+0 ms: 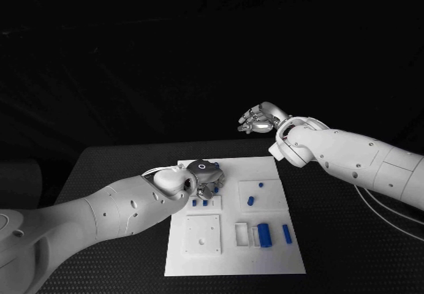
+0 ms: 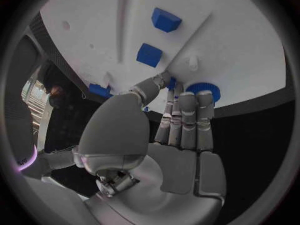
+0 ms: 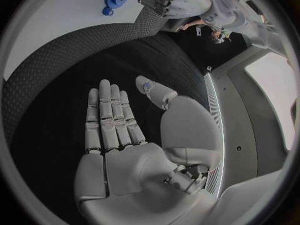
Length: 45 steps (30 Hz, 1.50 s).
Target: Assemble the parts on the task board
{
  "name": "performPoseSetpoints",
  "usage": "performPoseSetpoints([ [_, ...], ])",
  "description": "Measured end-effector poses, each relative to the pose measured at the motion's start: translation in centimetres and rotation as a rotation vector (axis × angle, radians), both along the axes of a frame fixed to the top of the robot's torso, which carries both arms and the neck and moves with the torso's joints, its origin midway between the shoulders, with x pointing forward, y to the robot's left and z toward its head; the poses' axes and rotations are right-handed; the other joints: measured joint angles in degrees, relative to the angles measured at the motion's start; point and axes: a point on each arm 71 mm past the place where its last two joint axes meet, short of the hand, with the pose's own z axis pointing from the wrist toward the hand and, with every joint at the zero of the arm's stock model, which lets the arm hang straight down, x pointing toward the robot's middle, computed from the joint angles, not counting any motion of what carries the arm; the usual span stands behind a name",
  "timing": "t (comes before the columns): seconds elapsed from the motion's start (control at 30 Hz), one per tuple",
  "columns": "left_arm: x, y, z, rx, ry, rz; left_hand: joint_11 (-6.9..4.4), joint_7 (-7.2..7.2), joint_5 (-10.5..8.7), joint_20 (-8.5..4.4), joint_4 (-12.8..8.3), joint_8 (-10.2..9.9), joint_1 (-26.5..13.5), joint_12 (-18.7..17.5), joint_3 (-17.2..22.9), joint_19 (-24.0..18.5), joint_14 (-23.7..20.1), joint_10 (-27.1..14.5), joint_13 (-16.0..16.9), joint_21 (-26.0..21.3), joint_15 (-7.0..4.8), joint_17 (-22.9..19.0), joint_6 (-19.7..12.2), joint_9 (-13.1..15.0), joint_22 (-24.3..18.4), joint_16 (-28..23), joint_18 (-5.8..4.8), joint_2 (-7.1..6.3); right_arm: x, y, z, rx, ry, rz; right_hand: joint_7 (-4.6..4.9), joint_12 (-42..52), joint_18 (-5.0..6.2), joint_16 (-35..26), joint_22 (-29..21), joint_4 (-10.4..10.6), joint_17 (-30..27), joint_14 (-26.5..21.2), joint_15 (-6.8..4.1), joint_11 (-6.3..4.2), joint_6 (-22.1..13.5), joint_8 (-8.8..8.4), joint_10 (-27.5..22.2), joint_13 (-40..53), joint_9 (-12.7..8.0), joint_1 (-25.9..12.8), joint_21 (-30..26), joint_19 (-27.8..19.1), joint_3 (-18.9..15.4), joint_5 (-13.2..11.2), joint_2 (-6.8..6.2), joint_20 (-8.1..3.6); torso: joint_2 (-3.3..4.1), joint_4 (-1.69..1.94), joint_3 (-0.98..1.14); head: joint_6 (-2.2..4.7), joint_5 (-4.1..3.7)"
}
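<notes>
Left wrist view: fingertips point(image 2: 170, 83) at blue gear point(image 2: 203, 89).

— What carried everything?
— A black table point(image 1: 115, 168) with a finely textured top.
— And what lay directly on it?
— The white task board point(image 1: 274, 260), flat in the middle, its long side running away from the robot.
— Did the board reach the table's edges?
— No. Dark tabletop showed on both sides of it and along its near and far ends.
</notes>
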Motion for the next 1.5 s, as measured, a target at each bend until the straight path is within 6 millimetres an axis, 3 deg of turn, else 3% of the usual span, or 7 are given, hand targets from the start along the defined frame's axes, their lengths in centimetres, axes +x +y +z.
performPoseSetpoints([
  [0.17,0.0,-0.15,-0.08,-0.001,0.002,0.001,-0.09,0.16,0.0,0.01,0.4,0.2,-0.2,0.0,-0.1,0.0,0.0,0.3,0.0,0.0,0.0,-0.2,0.3,-0.1,0.0,0.0,-0.01,0.76,0.0,0.09,0.0,0.001,0.0,0.002,0.0,0.0,0.0,0.0,0.1,-0.1,0.0,0.0,0.0,0.0,0.0,0.0,0.0,0.0,0.0,0.0,0.0,0.0,-0.1,0.0,0.0,0.0,0.0,0.0,0.0,-0.07,-0.03],
  [0.3,0.09,-0.29,-0.1,-0.002,0.001,0.006,-0.01,0.41,0.01,-0.11,1.6,0.7,-1.1,0.0,-0.2,0.5,0.5,1.3,0.1,0.4,-0.13,-0.3,1.0,-0.3,0.0,0.3,-0.02,2.16,0.0,0.13,0.0,0.001,0.0,0.002,0.0,0.0,0.0,0.0,0.0,-0.2,0.0,0.0,0.0,0.0,0.0,0.0,0.0,0.0,0.0,0.0,0.0,0.0,-0.2,0.0,0.0,0.0,0.0,0.0,0.0,-0.15,-0.04],
  [0.7,0.12,-0.53,-0.09,-0.001,0.011,0.027,-0.3,0.71,0.34,-0.22,2.0,1.7,-1.2,0.0,-0.2,1.2,1.5,4.0,0.7,0.7,-0.28,-0.7,2.8,-0.4,0.0,0.7,-0.06,2.89,-0.02,0.19,0.01,0.002,0.0,0.005,0.0,0.0,0.0,0.0,0.1,0.0,0.1,0.0,0.0,0.0,0.0,0.0,0.0,-0.1,-0.1,0.0,0.0,0.0,-0.3,0.0,0.0,0.0,0.01,0.0,-0.01,-0.25,-0.18],
  [0.87,0.15,-0.58,-0.09,0.003,0.014,0.035,-0.74,0.03,0.34,-0.43,2.0,2.9,-0.8,0.7,-0.2,1.8,2.3,6.3,0.7,1.1,-0.82,-0.9,4.7,-0.4,0.0,0.9,-0.06,3.36,-0.02,0.22,0.01,0.002,0.0,0.006,0.0,0.0,0.0,-0.1,0.1,0.0,0.1,0.0,0.0,0.0,0.0,0.0,0.0,-0.1,-0.1,0.0,0.0,0.0,-0.3,0.0,0.0,0.0,0.02,0.0,0.0,-0.42,-0.2],
  [1.33,0.2,-0.5,-0.13,0.011,0.014,0.046,-2.26,-0.81,1.37,-0.72,-1.2,4.0,1.5,1.0,1.0,2.6,3.3,8.0,1.7,1.6,-1.64,-1.3,7.0,0.0,0.0,1.4,-0.05,4.0,-0.02,0.26,0.01,0.003,0.0,0.007,0.0,0.0,0.0,-0.2,0.1,0.0,0.1,0.0,0.0,0.0,0.0,0.0,0.0,-0.2,-0.1,0.0,0.0,0.0,-0.3,0.0,0.0,0.0,-0.03,0.07,-0.07,-0.49,-0.24],
  [1.5,0.2,-0.41,-0.16,0.011,0.011,0.047,-2.45,-1.08,0.13,-1.03,-1.6,4.3,2.1,1.0,2.2,3.3,4.0,8.3,1.7,1.8,-1.94,-1.5,7.8,0.0,0.0,1.4,-0.06,4.06,-0.02,0.3,0.02,0.003,0.0,0.008,0.0,0.0,0.0,-0.2,0.1,0.0,0.1,0.0,0.0,0.0,0.0,0.0,0.0,-0.2,-0.1,0.0,0.0,0.0,-0.3,0.0,0.0,0.0,-0.03,0.07,-0.07,-0.5,-0.15],
])
